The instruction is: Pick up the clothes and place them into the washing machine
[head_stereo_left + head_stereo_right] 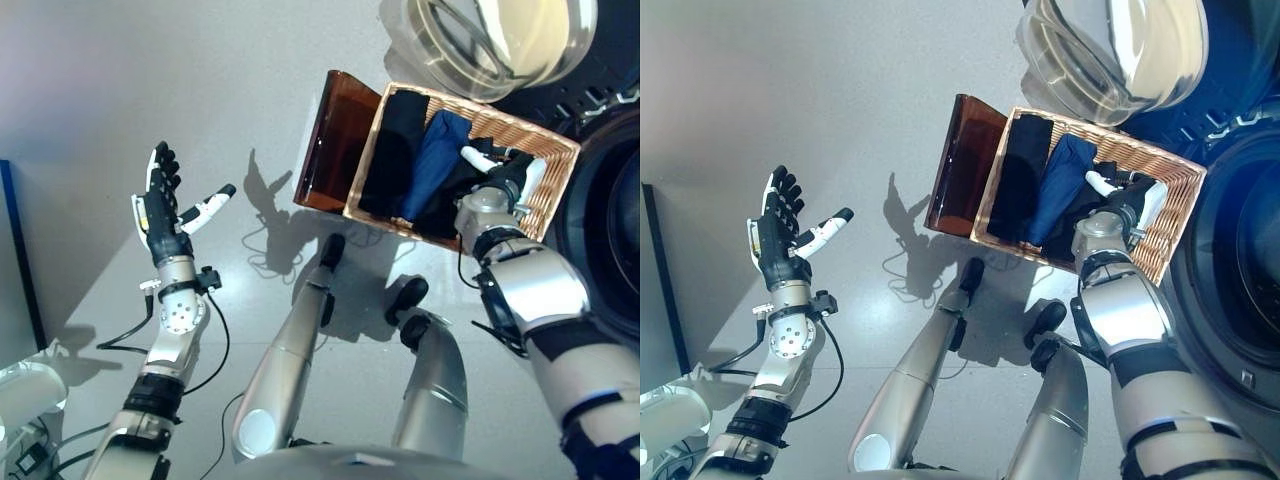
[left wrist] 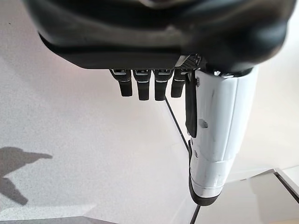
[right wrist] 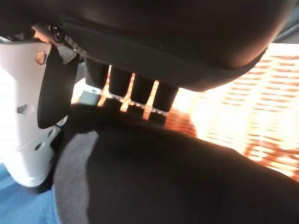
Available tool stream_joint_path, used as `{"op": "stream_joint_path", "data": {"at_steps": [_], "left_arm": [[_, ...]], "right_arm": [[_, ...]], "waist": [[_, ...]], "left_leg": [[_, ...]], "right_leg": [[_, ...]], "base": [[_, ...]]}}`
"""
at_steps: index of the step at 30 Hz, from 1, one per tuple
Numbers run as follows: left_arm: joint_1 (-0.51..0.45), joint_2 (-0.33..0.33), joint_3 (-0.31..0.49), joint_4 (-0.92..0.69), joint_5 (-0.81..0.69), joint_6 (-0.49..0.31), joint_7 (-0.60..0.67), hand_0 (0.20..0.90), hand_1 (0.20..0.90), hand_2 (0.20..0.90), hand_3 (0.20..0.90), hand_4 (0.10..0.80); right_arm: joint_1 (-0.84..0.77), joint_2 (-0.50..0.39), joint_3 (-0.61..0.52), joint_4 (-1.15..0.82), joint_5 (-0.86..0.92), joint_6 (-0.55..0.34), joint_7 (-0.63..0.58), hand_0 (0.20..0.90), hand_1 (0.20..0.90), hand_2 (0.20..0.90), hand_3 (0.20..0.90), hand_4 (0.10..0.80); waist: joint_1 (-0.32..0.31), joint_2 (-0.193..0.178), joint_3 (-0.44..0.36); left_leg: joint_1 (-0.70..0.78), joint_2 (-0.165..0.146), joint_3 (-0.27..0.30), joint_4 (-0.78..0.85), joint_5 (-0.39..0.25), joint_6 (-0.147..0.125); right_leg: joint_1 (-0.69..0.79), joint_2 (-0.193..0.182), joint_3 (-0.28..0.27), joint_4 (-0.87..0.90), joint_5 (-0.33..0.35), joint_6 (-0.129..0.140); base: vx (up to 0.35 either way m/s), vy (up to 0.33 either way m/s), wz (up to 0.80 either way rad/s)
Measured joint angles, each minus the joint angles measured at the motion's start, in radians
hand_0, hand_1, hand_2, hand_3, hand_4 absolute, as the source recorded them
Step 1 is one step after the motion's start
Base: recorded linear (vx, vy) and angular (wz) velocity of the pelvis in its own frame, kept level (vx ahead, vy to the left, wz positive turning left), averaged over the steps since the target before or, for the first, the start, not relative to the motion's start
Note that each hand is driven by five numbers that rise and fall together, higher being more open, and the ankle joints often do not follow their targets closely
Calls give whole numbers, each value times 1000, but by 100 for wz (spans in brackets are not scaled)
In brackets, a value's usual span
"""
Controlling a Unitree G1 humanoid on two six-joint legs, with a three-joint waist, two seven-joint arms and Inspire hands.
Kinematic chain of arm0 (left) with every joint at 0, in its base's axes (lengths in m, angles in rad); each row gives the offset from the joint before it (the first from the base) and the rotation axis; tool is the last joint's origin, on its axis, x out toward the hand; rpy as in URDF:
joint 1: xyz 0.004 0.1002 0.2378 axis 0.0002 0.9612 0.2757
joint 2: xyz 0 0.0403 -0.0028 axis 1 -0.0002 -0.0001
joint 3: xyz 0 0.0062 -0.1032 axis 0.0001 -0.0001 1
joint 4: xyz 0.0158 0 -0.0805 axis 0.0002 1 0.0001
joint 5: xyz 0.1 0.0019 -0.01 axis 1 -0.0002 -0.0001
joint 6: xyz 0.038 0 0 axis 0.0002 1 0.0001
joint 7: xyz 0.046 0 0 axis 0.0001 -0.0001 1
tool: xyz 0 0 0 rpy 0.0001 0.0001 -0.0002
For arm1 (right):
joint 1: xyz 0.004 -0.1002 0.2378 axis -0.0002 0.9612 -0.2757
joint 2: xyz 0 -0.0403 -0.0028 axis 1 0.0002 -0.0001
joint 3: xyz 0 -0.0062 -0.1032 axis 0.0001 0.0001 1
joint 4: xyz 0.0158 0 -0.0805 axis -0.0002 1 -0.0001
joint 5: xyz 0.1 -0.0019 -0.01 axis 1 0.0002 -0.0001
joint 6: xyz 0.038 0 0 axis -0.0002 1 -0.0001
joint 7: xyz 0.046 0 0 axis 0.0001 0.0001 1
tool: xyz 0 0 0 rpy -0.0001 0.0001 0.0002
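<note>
A wicker basket (image 1: 470, 112) stands on the grey floor beside the washing machine (image 1: 612, 225), whose round door (image 1: 500, 40) hangs open. In the basket lie a black garment (image 1: 395, 150), a blue garment (image 1: 435, 160) and a dark garment (image 1: 448, 208). My right hand (image 1: 500, 188) is down inside the basket at its washer end. Its fingers (image 3: 131, 86) are bent, with their tips against the dark garment (image 3: 177, 182), and the thumb stands beside the cloth. My left hand (image 1: 160, 215) is raised open and empty over bare floor, far left of the basket.
A brown translucent panel (image 1: 330, 140) leans against the basket's left side. A dark blue panel edge (image 1: 15, 250) and a white object (image 1: 25, 385) sit at the left and lower left. Grey floor (image 1: 200, 90) stretches between my left hand and the basket.
</note>
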Motion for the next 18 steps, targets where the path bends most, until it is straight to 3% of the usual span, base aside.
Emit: {"op": "stream_joint_path", "data": {"at_steps": [7, 13, 18], "left_arm": [[5, 22, -1, 0, -3, 0, -11, 900, 900, 900, 900, 800], [35, 42, -1, 4, -25, -4, -38, 900, 900, 900, 900, 800], [73, 53, -4, 32, -59, -4, -69, 900, 900, 900, 900, 800]], "right_arm": [[31, 1, -52, -38, 5, -2, 2, 200, 200, 200, 200, 300], [96, 6, -81, -108, 40, -13, 5, 200, 200, 200, 200, 300], [189, 25, -110, -262, 108, -85, 10, 200, 200, 200, 200, 300]], "waist": [[4, 4, 1], [-14, 33, 1], [-45, 40, 0]], "left_leg": [[47, 4, 40, -28, 7, 11], [175, 8, 84, -111, 24, 27], [237, 16, 131, -172, 39, 43]], "right_leg": [[16, 2, 42, -19, 13, 19], [108, 7, 83, -85, 36, 34], [141, 23, 126, -145, 83, 55]], "base": [[1, 15, -13], [13, 35, -20], [18, 16, -30]]}}
